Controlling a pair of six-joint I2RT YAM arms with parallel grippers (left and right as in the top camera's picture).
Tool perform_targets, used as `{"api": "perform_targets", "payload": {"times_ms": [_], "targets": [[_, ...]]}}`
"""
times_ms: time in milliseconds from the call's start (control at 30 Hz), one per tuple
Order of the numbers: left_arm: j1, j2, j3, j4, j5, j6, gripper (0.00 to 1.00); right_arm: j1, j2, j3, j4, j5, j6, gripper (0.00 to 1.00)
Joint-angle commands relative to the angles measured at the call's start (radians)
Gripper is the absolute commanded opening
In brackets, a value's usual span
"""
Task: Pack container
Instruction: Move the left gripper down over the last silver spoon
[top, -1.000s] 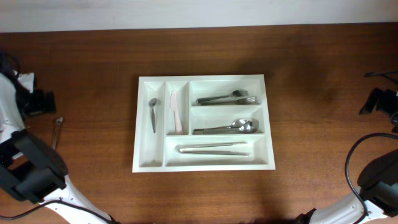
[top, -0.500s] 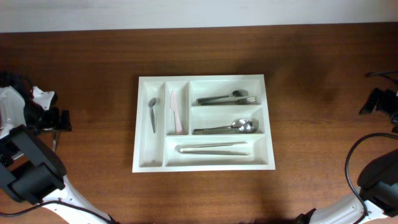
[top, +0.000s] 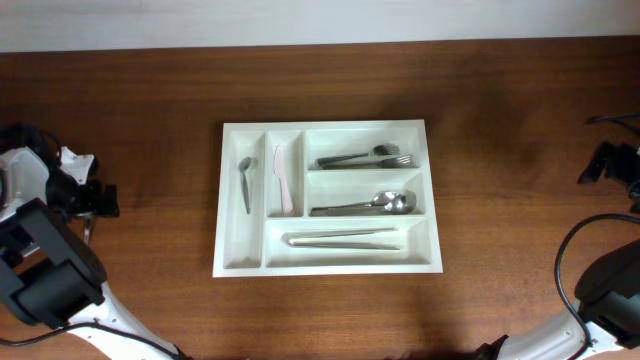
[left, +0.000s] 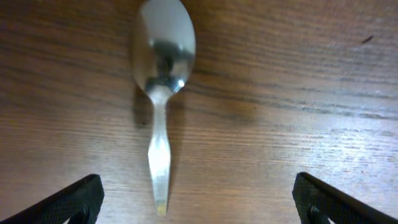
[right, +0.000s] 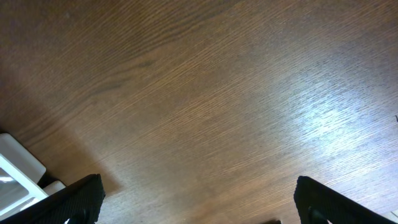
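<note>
Left gripper (left: 199, 208) over spoon (left: 160, 93), left of tray (top: 325, 198).
My left jaws stand wide apart, empty; my right gripper (right: 198, 208) likewise gapes empty.

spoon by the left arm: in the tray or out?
Out. The spoon lies flat on the table between the left gripper's open fingers, untouched; overhead, it sits left of the tray.
</note>
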Motion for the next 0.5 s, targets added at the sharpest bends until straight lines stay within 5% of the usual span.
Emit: {"api": "perform_targets", "payload": {"times_ms": [0,467], "targets": [[0.005,0.001,-0.017,0.005,0.000,0.009,0.99,-0.005,-0.016,-0.003,0.001,-0.006,0.011,0.99],[0.005,0.003,-0.019,0.055,0.005,0.008,0.99,-0.005,-0.016,-0.003,0.001,-0.006,0.011,0.99]]}}
